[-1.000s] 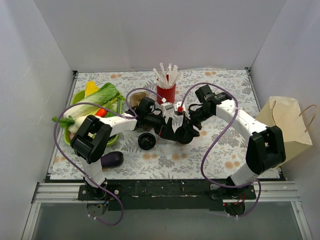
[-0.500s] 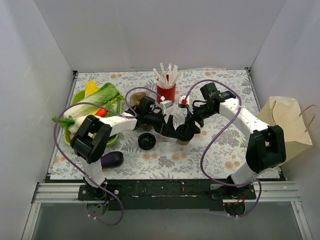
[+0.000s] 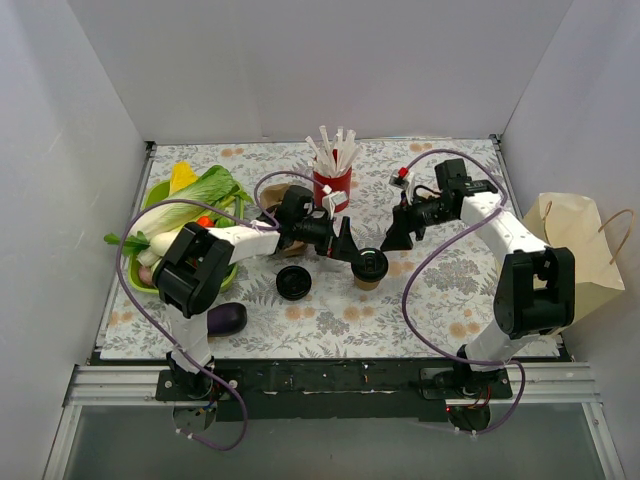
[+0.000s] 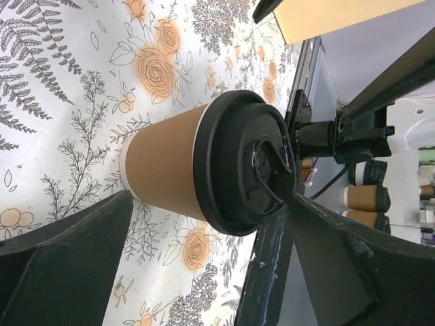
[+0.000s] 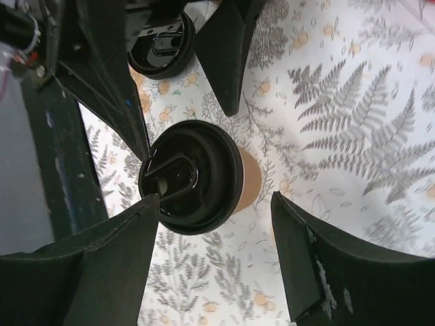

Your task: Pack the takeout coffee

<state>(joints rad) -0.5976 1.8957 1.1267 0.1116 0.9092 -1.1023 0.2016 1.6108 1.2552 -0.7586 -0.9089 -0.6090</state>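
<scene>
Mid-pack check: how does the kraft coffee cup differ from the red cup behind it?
The kraft coffee cup is tan-brown; the red cup is red. The kraft coffee cup is closed with a black lid; the red cup is open-topped and holds white straws. Both are round cups standing upright on the floral table cover.

Takeout coffee (image 3: 368,271) — tan-brown kraft paper cup, black lid (image 4: 248,163) fitted, standing upright, mid-table on the floral cloth (image 3: 330,322)
</scene>
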